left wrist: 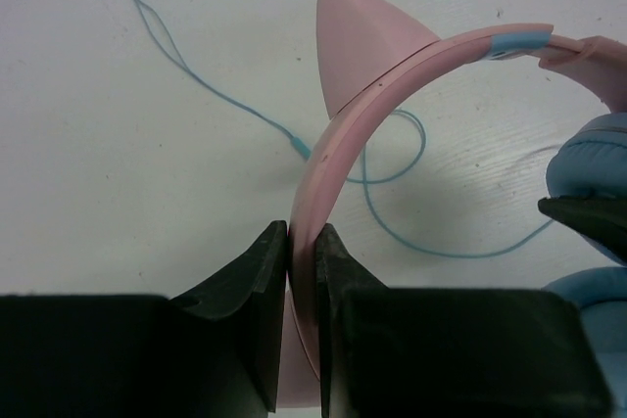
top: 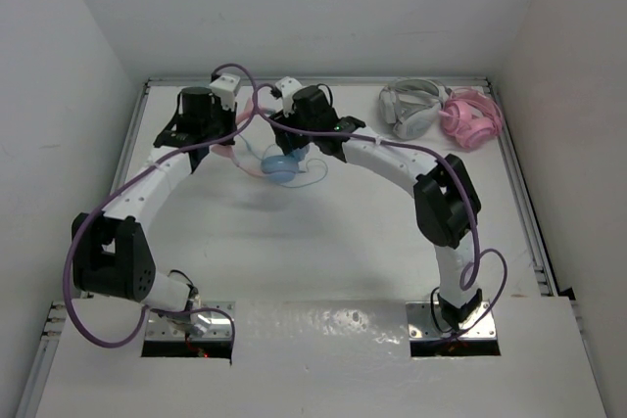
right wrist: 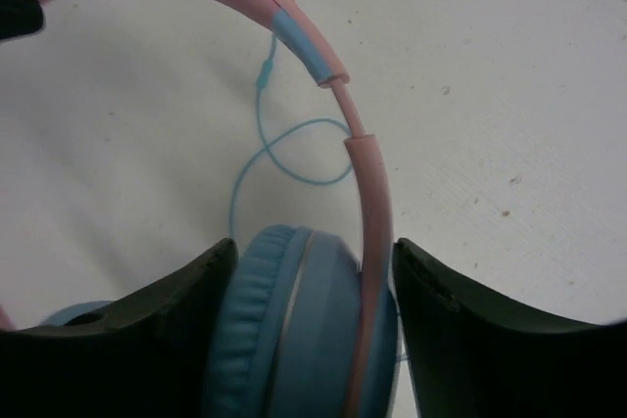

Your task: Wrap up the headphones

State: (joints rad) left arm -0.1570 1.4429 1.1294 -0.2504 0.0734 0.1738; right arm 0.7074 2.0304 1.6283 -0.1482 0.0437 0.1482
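The headphones have light blue ear cups (top: 282, 167) and a pink headband (left wrist: 382, 85) with an ear-like bump (left wrist: 361, 41). They are in the air over the back middle of the table, held between both arms. My left gripper (left wrist: 302, 242) is shut on the headband's edge; it also shows in the top view (top: 235, 140). My right gripper (right wrist: 309, 266) is closing around one blue ear cup (right wrist: 284, 330) and its pink arm (right wrist: 372, 212); it also shows in the top view (top: 292, 149). The thin blue cable (left wrist: 186, 70) lies loose on the table in loops (right wrist: 294, 159).
Grey-white headphones (top: 407, 110) and all-pink headphones (top: 472, 119) lie at the back right corner. White walls close the table at the back and sides. A raised rim (top: 524, 212) runs along the right edge.
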